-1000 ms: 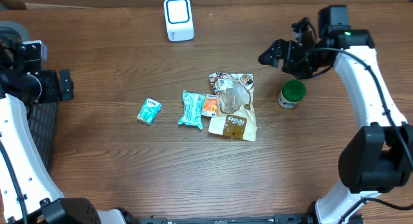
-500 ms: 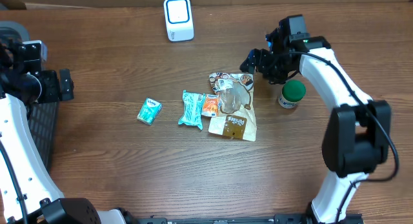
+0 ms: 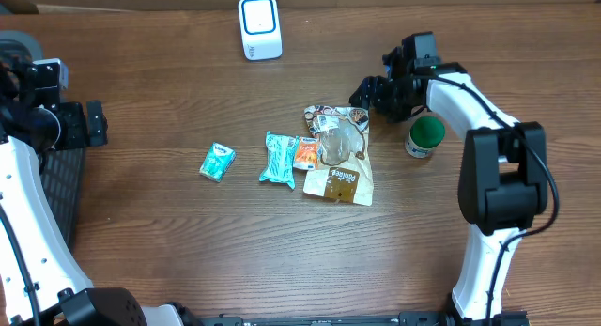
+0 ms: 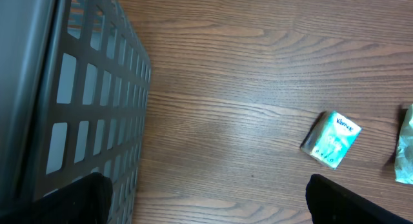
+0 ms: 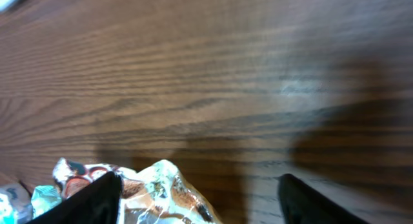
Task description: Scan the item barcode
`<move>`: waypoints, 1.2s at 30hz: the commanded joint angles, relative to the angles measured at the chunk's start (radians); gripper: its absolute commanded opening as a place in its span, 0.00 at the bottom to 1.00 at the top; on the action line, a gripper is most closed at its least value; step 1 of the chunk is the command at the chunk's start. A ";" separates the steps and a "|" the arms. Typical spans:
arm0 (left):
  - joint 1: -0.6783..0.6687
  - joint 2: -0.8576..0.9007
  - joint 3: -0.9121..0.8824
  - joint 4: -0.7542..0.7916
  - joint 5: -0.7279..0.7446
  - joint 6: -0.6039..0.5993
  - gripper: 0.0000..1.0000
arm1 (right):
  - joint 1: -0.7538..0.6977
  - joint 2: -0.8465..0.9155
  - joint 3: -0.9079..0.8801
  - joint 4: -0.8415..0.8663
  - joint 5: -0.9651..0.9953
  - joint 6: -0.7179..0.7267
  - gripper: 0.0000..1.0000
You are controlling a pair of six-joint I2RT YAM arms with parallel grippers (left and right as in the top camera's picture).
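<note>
Overhead showed the right gripper (image 3: 362, 89), jaws spread and empty, upper right beside the bag (image 3: 338, 152); nothing was lifted, so pickup and scanning at the scanner (image 3: 260, 27) remained.

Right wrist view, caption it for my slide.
Open fingers poised over a crinkled snack bag on a wood table.

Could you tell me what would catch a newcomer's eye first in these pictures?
The crumpled cookie bag mid-table draws the eye, with the right claw open at its far corner. A green-lidded jar stands beside it, and a white scanner sits at the far edge.
</note>
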 commanded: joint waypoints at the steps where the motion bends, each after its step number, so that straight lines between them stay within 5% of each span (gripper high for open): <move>1: 0.010 -0.005 0.001 0.000 0.011 -0.010 1.00 | 0.000 0.059 -0.001 -0.015 -0.091 0.001 0.64; 13: 0.010 -0.005 0.001 0.000 0.011 -0.010 1.00 | 0.072 0.066 -0.001 -0.087 -0.085 -0.020 0.48; 23: 0.010 -0.005 0.001 0.000 0.011 -0.010 1.00 | 0.115 0.066 -0.001 -0.055 -0.086 -0.019 0.04; 36: 0.010 -0.005 0.001 0.000 0.011 -0.010 1.00 | 0.135 -0.045 0.136 -0.231 -0.102 -0.031 0.04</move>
